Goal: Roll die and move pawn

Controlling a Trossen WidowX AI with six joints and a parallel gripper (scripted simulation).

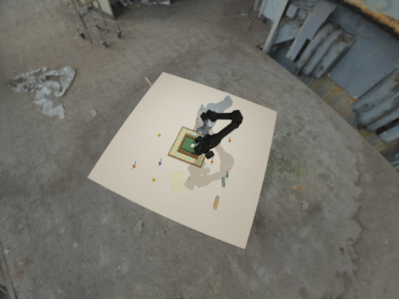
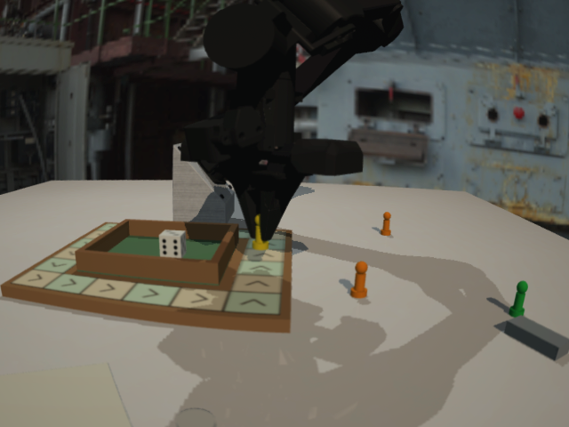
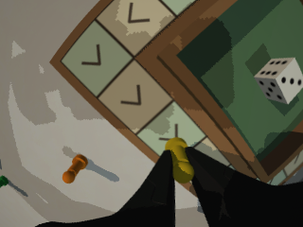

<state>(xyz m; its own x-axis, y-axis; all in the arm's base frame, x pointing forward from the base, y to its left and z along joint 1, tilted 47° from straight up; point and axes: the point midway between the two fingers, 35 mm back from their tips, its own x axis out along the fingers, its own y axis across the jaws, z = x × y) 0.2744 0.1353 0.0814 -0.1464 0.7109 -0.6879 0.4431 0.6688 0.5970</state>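
Note:
My gripper (image 2: 263, 231) (image 3: 177, 154) is shut on the yellow pawn (image 2: 260, 244) (image 3: 183, 170), which is upright, its base low over the board's right-hand column about midway along. Whether it touches a square is hard to tell. The board (image 1: 185, 159) (image 2: 151, 312) (image 3: 78, 43) has arrows pointing rightward along the front, then backward up the right column. The white die (image 1: 192, 146) (image 2: 172, 244) (image 3: 284, 80) rests in the green-floored dice tray (image 2: 147, 268) (image 3: 215, 120). Six pips face the exterior view; the top seems to show three.
Orange pawns (image 2: 359, 280) (image 2: 386, 224) (image 3: 75, 168) and a green pawn (image 2: 519, 298) (image 1: 227, 175) stand right of the board. A grey block (image 2: 535, 337) (image 1: 223, 182) lies beside the green one. A grey metal bracket (image 2: 186, 197) stands behind the tray. A pale sheet (image 1: 177, 180) lies in front.

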